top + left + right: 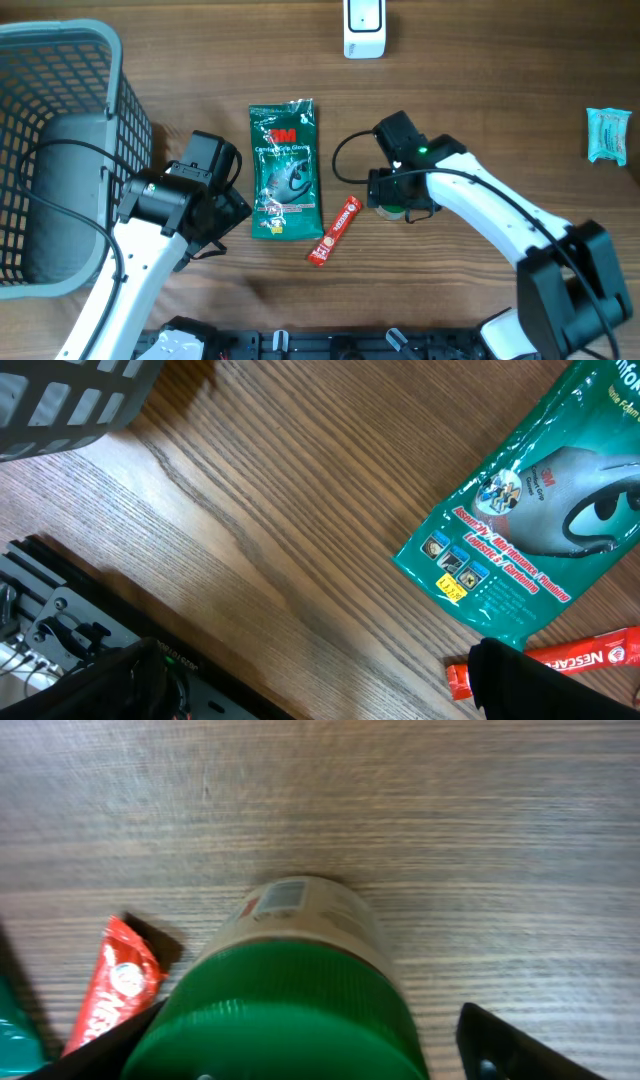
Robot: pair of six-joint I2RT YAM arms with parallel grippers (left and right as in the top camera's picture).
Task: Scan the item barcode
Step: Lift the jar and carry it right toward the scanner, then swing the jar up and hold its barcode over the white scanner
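A jar with a green ribbed lid [280,1010] and a tan label carrying a small printed patch [283,896] stands on the wooden table. My right gripper [300,1055] is lowered around the lid and open. Its left finger sits close against the lid, while the right finger [510,1050] stands off with a gap. From overhead the jar [392,211] is mostly hidden under the right gripper [400,195]. A white scanner [364,28] stands at the table's far edge. My left gripper [225,205] is open and empty above bare wood [320,690].
A green 3M glove packet [285,170] lies at the centre, with a red Nescafe stick [335,230] between it and the jar. A grey mesh basket [100,40] fills the far left. A pale blue packet [607,135] lies at the right edge.
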